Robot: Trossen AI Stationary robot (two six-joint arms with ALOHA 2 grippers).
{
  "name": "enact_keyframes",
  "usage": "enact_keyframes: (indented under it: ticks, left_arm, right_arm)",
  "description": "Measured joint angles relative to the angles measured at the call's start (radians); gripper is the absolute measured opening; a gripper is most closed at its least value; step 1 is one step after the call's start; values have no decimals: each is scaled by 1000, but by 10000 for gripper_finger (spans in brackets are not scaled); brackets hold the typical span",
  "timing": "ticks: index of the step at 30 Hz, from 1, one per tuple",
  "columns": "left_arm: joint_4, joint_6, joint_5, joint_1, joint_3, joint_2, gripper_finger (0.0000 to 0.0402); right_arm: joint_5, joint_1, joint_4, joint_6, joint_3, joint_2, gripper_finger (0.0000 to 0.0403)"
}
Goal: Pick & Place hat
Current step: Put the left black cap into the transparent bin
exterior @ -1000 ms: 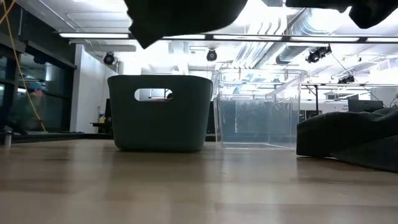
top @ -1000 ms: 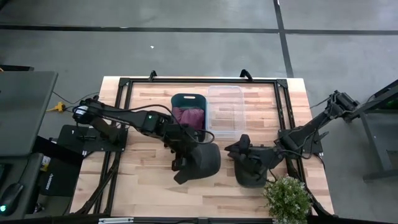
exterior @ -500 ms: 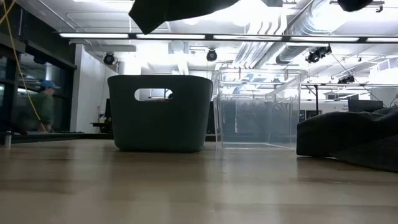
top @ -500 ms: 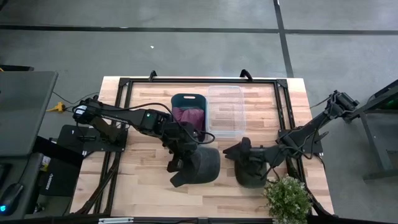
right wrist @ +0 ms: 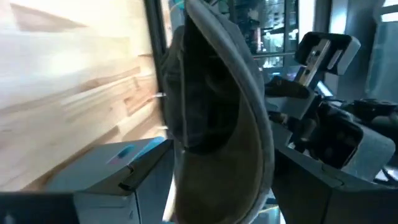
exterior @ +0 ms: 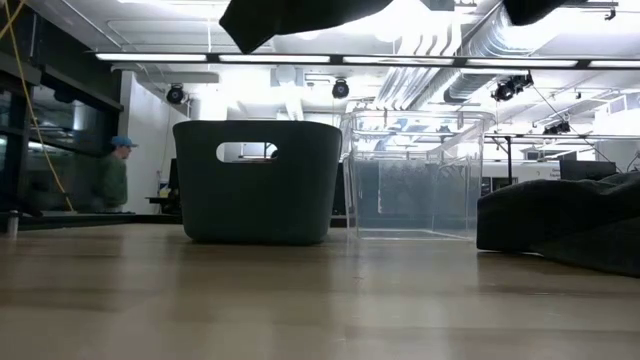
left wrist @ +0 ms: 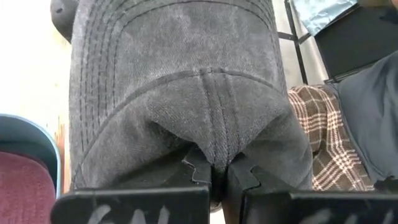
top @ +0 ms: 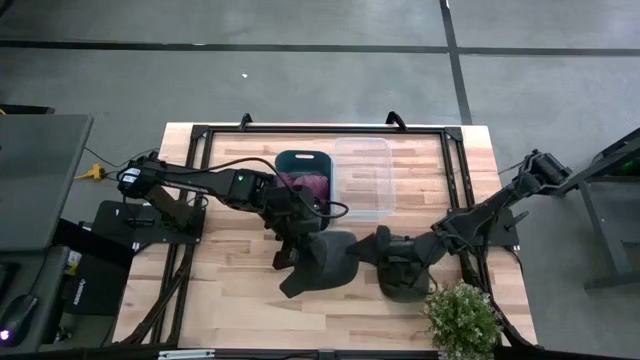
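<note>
Left wrist view alone shows the left gripper [left wrist: 211, 171] pinched shut on the hat [left wrist: 186, 93] (grey denim). Right gripper [top: 372, 247] beside it, fingers spread wide, holding nothing.

A robotics lab or industrial workshop: the wooden tabletop [top: 240, 290] stands on a grey concrete floor [top: 300, 80]; behind it, exposed ceiling ducts [exterior: 470, 75], strip lights [exterior: 250, 57], glass partitions, and a person [exterior: 112, 180] walking past.

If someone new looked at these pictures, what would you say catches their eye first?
Most striking is the dark grey hat, held above the table's middle, pinched in the left tool. The right tool sits open beside it, over another dark hat lying near the potted plant. Behind stand a teal bin and a clear tub.
</note>
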Motion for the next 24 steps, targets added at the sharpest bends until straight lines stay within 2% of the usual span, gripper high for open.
enact_keyframes:
  ticks: [5,12,18,24]
  left_arm:
    - [0,-1,10,0,0,0,0]
    - [0,-1,10,0,0,0,0]
    - [0,-2,9,0,0,0,0]
    - [1,-2,9,0,0,0,0]
  right_arm:
    - [-76,-30,136,-72,0,44,238]
    - [-152,-73,237,-79,0,91,238]
    - [-190,-110,287,-45,0,107,238]
    - [-275,-126,285,47,0,107,238]
